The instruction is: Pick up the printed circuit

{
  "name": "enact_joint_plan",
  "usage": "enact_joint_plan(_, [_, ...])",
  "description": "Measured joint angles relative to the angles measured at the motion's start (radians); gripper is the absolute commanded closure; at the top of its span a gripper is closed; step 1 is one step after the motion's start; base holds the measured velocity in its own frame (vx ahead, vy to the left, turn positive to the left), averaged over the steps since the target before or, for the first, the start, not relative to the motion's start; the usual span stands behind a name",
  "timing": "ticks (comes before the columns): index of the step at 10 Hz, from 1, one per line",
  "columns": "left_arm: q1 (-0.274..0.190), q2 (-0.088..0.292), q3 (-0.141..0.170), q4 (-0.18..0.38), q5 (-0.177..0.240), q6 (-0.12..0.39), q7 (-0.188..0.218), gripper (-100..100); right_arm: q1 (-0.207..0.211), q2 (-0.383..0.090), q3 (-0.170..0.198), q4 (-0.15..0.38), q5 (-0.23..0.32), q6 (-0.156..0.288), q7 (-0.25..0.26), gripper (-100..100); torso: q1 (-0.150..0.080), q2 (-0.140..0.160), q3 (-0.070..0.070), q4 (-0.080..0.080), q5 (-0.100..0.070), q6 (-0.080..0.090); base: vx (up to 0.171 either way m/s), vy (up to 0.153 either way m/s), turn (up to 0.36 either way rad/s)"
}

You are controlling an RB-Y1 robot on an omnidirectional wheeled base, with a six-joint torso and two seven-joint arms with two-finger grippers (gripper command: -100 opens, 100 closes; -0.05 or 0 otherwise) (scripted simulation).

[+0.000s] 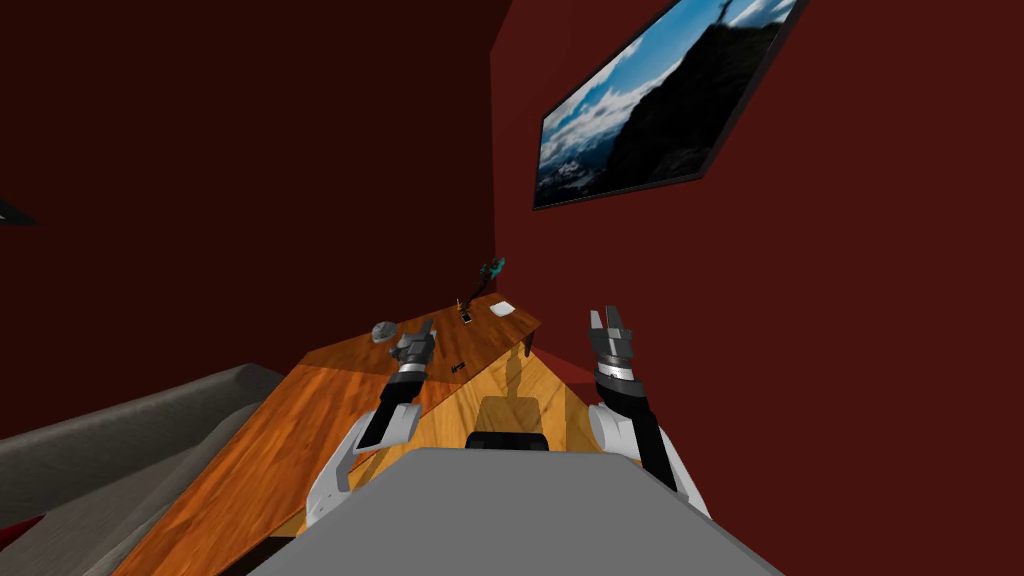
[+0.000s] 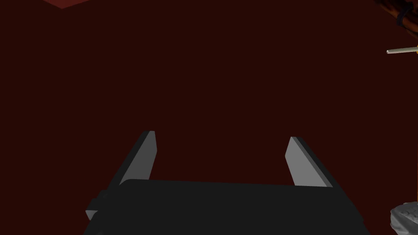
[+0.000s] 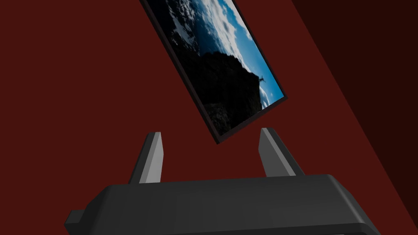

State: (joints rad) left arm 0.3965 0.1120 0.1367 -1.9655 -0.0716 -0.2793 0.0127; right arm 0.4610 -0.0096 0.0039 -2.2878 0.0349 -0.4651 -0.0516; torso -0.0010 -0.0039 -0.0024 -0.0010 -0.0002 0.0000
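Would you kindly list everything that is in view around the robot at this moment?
table: one, orange-brown wood, ahead, running to the wall corner
flat item: one, white, table's far end
small rectangular item: one, light with a dark edge, beside the flat item
lump: one, grey, on the table near the left gripper
small dark item: one, black, mid-table
teal object: one, at the far end
sofa: one, grey, left of the table
framed picture: one, blue sky and dark mountain, on the red wall
left gripper: open, over the table
right gripper: open, raised right of the table
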Motion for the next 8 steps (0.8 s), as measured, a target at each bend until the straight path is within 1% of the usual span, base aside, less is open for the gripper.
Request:
enact_joint_plan(1, [-0.009,0.004,0.006,0.035,0.005,0.009,0.003,-100,0.0,0.0,0.0,0.0,0.0,0.0,0.0,0,0.0,0.0,0.0,0.0,0.0,0.0,0.056,-0.028,-0.02])
enact_joint_plan(2, [-0.025,-0.001,0.011,0.078,0.008,0.021,0.004,-100,0.0,0.0,0.0,0.0,0.0,0.0,0.0,0,-0.001,0.0,0.0,0.0,0.0,0.0,0.046,-0.018,-0.006])
enact_joint_plan(4, [-0.032,0.011,0.023,0.104,0.02,0.059,0.015,-100,0.0,0.0,0.0,0.0,0.0,0.0,0.0,0,0.0,0.001,0.0,0.0,0.0,0.0,0.055,-0.027,-0.015])
enact_joint_plan(5, [-0.044,0.02,0.035,0.131,0.03,0.083,0.025,-100,0.0,0.0,0.0,0.0,0.0,0.0,0.0,0,-0.001,0.0,0.0,0.0,0.0,0.0,0.051,-0.021,-0.002])
enact_joint_plan(6, [-0.048,0.017,0.037,0.144,0.032,0.102,0.028,-100,0.0,0.0,0.0,0.0,0.0,0.0,0.0,0,0.0,0.0,0.0,0.0,0.0,0.0,0.051,-0.008,-0.011])
enact_joint_plan(8, [-0.075,0.025,0.051,0.203,0.042,0.125,0.035,-100,0.0,0.0,0.0,0.0,0.0,0.0,0.0,0,0.001,0.001,0.001,0.0,0.0,0.0,0.038,-0.011,-0.012])
